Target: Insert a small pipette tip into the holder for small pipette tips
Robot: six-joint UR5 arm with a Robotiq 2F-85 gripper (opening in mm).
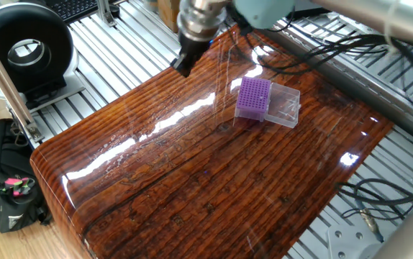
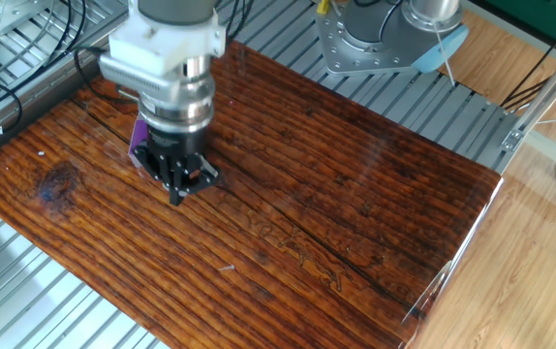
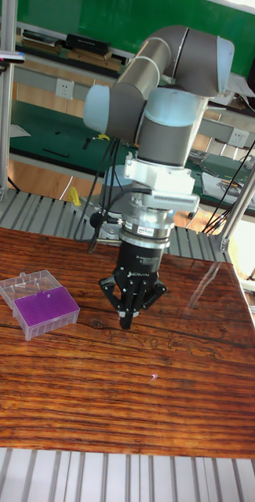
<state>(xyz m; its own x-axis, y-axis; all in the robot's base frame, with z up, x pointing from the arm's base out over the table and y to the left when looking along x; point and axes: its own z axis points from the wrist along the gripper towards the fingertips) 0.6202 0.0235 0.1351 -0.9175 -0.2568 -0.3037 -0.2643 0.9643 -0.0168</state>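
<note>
Holder for small pipette tips near left edge of bench in tall fixed view: purple block joined to clear box part. In the other fixed view holder mostly hidden behind gripper, only purple sliver showing. Gripper hangs above bench middle, well apart from holder, fingers drawn together to point; whether something is pinched, cannot tell. Tiny pale speck on bench right of gripper, toward front edge, too small to identify.
</note>
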